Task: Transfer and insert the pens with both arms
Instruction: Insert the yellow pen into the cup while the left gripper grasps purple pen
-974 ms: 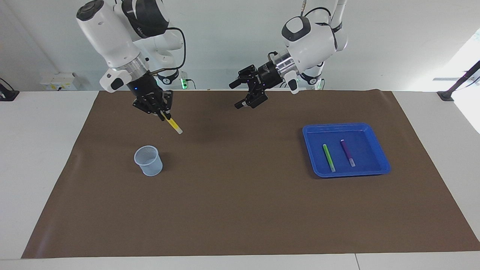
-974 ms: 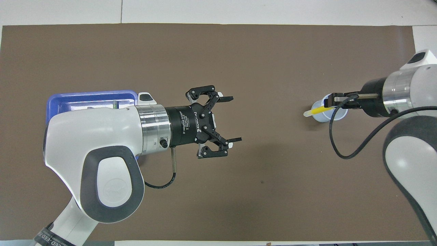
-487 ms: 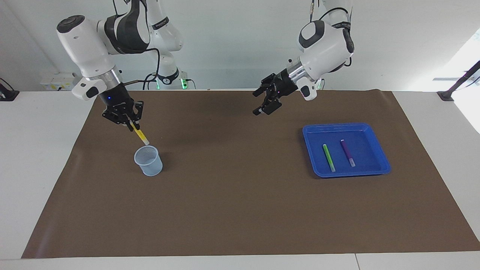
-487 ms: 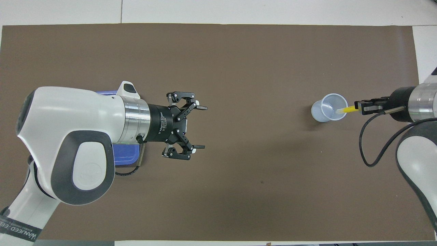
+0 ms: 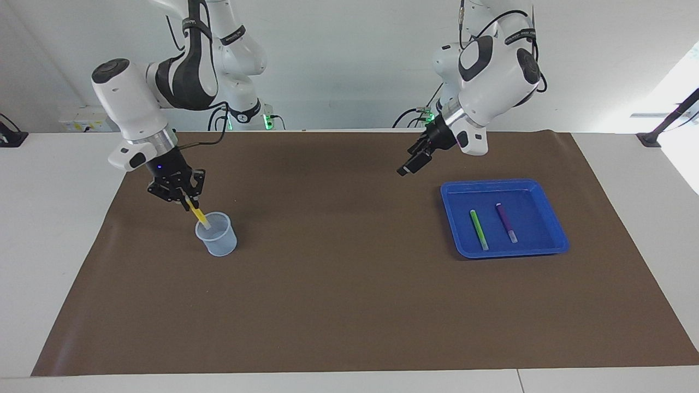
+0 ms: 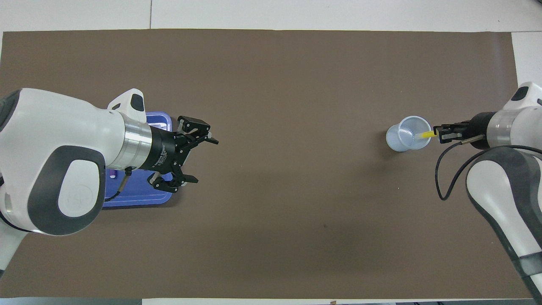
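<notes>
Right gripper (image 5: 185,200): black linkage fingers clamped on the yellow pen, poised just above the cup's rim at the right arm's end of the table.
Yellow pen (image 5: 199,215): slim straight barrel, tilted, its lower end dipping inside the mouth of the cup.
Cup (image 5: 217,234): small, pale blue, translucent plastic, tapered toward its base, standing upright on the mat.
Left gripper (image 6: 202,159): fingers spread wide and empty, raised over the mat just beside the tray's edge.
Tray (image 5: 552,218): shallow, glossy blue plastic, rectangular with rounded corners and a raised rim, at the left arm's end of the table.
Green pen (image 5: 479,229): thin rod with a pale cap, lying flat in the tray, cap end pointing away from the robots.
Purple pen (image 5: 505,221): same slender form, lying beside the green pen and roughly parallel to it, not touching.
Mat (image 5: 349,305): matte brown sheet, smooth, covering most of the white table (image 5: 54,218).
</notes>
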Tool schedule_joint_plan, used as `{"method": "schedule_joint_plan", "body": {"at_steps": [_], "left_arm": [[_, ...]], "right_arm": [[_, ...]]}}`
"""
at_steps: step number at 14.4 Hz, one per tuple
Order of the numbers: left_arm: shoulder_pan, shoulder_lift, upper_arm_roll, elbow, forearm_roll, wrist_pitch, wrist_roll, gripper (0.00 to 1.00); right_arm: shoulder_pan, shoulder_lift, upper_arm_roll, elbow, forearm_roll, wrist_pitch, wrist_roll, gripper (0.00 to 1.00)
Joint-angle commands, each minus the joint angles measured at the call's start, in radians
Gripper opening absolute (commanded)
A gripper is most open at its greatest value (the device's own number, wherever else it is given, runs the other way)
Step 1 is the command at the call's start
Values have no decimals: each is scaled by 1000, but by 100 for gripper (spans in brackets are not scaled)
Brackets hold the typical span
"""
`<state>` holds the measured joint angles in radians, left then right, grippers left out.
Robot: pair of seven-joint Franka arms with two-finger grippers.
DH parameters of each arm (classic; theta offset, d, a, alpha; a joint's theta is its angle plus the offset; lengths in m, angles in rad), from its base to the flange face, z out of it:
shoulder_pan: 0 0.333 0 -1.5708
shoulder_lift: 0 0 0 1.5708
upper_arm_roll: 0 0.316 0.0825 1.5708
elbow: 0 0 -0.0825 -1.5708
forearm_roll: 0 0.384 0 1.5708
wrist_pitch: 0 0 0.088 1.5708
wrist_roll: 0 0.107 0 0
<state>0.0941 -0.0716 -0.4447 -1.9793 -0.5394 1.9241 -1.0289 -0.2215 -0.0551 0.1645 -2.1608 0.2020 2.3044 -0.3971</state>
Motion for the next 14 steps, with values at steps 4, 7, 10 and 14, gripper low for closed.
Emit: {"method": "schedule_joint_plan", "body": {"at_steps": [4, 7, 10, 14], "left_arm": [[182, 1, -3, -48, 294, -27, 483, 100], [271, 59, -3, -50, 354, 21, 812, 100], [283, 133, -3, -61, 484, 111, 955, 100], [283, 205, -5, -75, 671, 203, 1056, 100]], "right_arm": [[16, 8, 3, -51, -68, 23, -9, 0], [18, 14, 3, -83, -72, 53, -11, 0], [21, 14, 3, -91, -87, 53, -9, 0], [19, 29, 3, -71, -151, 59, -9, 0]]}}
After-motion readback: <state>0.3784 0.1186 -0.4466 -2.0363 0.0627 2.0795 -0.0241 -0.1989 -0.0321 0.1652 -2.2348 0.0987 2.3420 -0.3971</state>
